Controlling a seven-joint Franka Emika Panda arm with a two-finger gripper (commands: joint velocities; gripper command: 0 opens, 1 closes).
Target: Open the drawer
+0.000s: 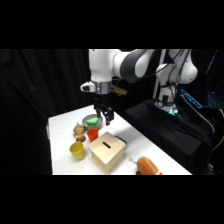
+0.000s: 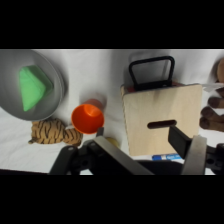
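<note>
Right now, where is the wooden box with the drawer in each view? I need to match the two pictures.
Side view: the wooden box sits low on the table, centre of the picture, below the gripper, right of the yellow cup.
Wrist view: the wooden box fills the right half, with a black handle at its top edge.
Shared landmark: the dark slot in its top, also the orange cup beside it.

No text, label, brand, number or sign can be read in either view. The top of the wooden box point(image 2: 162, 119) is plain apart from its dark slot, and the orange cup point(image 2: 87, 118) and the yellow cup point(image 1: 77, 150) bear no print that shows. A small blue and white strip point(image 2: 167, 157) lies at the box's lower edge in the wrist view, but nothing on it is legible.
</note>
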